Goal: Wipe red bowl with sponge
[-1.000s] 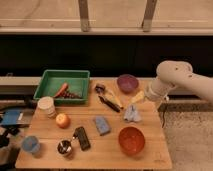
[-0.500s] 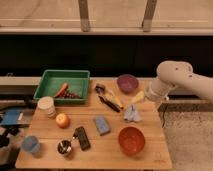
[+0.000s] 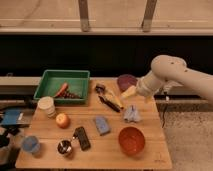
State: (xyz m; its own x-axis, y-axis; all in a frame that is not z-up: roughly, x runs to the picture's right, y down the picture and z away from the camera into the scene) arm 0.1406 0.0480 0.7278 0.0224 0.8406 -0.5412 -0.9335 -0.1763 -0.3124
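Note:
The red bowl (image 3: 131, 140) stands upright at the front right of the wooden table (image 3: 150, 155). The sponge (image 3: 102, 125), a small blue block, lies flat in the middle of the table, to the left of the bowl and apart from it. My white arm (image 3: 170, 75) reaches in from the right above the table's back right part. My gripper (image 3: 130, 92) is at its lower left end, next to a purple bowl (image 3: 126, 81), well behind the red bowl and up and to the right of the sponge. It holds nothing that I can see.
A green tray (image 3: 52, 76) with a carrot (image 3: 62, 90) sits at the back left. A banana (image 3: 114, 99), a crumpled grey-blue cloth (image 3: 132, 115), an orange (image 3: 62, 120), a white cup (image 3: 47, 105), a blue cup (image 3: 31, 145), a metal cup (image 3: 64, 148) and a black block (image 3: 82, 138) lie around.

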